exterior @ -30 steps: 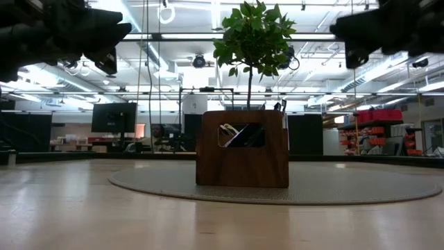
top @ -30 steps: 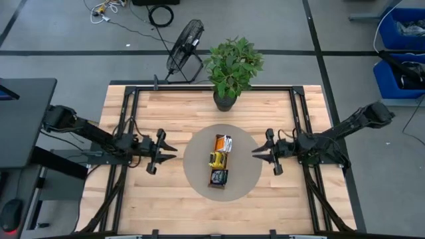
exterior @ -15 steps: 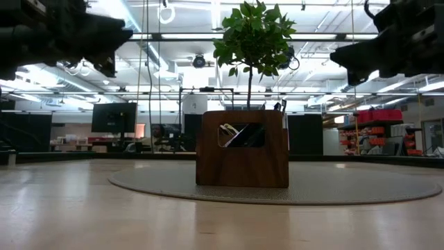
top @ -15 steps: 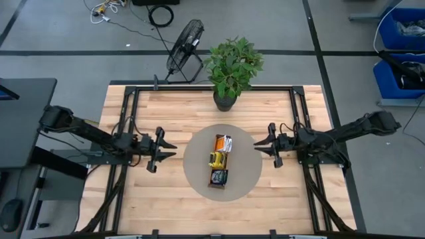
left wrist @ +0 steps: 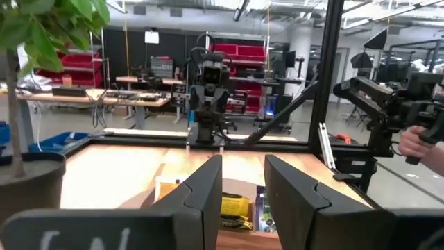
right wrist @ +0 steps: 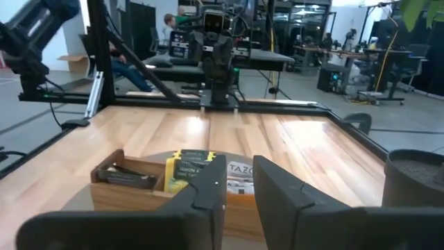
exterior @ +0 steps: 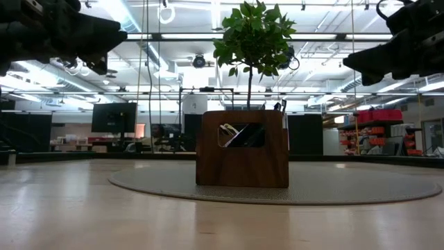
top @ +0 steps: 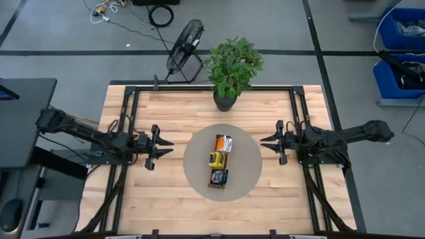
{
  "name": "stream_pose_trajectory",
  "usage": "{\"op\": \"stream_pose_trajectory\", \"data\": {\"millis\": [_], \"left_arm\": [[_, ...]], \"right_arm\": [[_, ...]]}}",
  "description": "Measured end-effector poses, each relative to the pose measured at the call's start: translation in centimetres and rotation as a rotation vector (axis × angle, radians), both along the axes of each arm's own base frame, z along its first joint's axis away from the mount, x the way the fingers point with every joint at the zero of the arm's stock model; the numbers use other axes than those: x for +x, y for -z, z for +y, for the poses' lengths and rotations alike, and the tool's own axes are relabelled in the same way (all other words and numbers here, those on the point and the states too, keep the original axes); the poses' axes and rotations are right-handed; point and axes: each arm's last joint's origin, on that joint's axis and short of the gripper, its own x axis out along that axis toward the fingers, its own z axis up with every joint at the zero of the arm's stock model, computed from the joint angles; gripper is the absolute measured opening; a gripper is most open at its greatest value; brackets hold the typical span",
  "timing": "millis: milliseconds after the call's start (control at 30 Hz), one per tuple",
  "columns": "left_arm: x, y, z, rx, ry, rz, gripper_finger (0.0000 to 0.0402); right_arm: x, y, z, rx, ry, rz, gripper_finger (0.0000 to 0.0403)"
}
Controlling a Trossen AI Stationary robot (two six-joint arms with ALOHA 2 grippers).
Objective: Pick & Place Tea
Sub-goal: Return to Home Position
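Retreating outward is the main finding. Against the high view of a second ago, both arms are drawing back from the centre of the light wooden table point(top: 166, 199), the right one farther than the left. No sachet is lying loose on the table or being carried. In my judgement the sorting is finished and only the return to rest is outstanding.

The left gripper point(top: 170, 147) is hovering at 9 o'clock of the round grey mat point(top: 249, 169), just off its edge and pointing toward 3 o'clock. Its fingers point(left wrist: 201, 201) are standing moderately apart and gripping nothing. The arm behind it is stretching low toward the table's left side.

The small flat square tea sachets point(top: 216, 159) are sitting inside the long narrow brown wooden tray point(top: 220, 185) at the mat's centre. Orange and pale ones are occupying the compartment toward 12 o'clock, yellow the middle, dark ones the compartment toward 6 o'clock. A green potted plant point(top: 232, 63) is standing at 12 o'clock of the mat.

The right gripper point(top: 265, 143) is hanging at 3 o'clock, about at the mat's rim and pointing toward 9 o'clock. Its fingers point(right wrist: 201, 201) are likewise parted and empty, and its arm is folding back toward the table's right side.
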Motion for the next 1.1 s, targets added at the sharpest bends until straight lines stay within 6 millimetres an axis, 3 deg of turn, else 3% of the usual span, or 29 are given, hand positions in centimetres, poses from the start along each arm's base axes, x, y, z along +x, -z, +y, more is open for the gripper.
{"op": "stream_pose_trajectory", "data": {"millis": [700,833,1100], "left_arm": [[-2.8,-0.1,0.8,0.016,-0.029,0.047,0.0112],[-3.3,0.5,1.0,0.02,-0.049,0.169,0.0112],[-4.8,-1.7,1.2,0.041,-0.055,0.122,0.0111]], "right_arm": [[-1.7,-0.1,-0.4,-0.028,0.044,-0.035,0.008],[-1.7,-0.1,-0.4,-0.027,0.04,-0.031,0.008],[-1.7,-0.1,-0.4,-0.027,0.047,-0.03,0.008]]}}
